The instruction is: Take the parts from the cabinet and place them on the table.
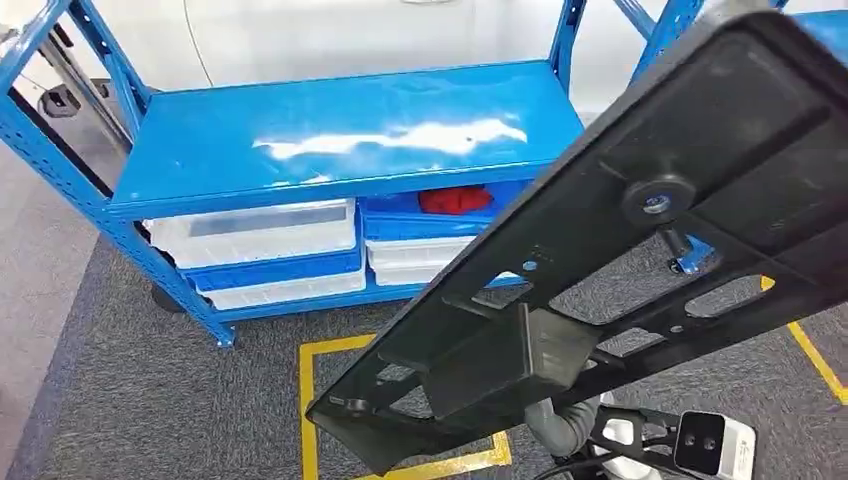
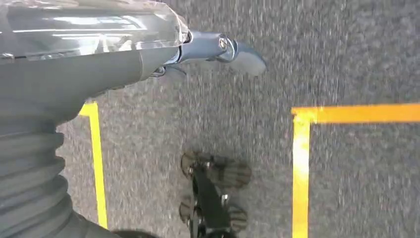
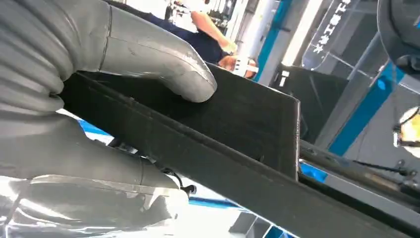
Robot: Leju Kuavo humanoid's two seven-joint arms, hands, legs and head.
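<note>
Right hand (image 3: 99, 99) grips the black part (image 1: 600, 250), long axis running diagonally up past the cabinet (image 1: 330, 130). Left hand (image 2: 218, 49) hangs low; can't tell its fingers' state

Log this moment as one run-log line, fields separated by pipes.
right hand: grips black part, held up over the carpet | left hand: hangs over carpet, holds nothing | blue cabinet: top shelf bare

Big black part (image 1: 640, 230) stretched across right side of head view, blocking the way to the blue cabinet's (image 1: 330, 140) right end and lower bins (image 1: 260, 245). Top shelf lay bare w/ open access from left (glare on it). Grey carpet (image 1: 150, 390) in front was free.
</note>
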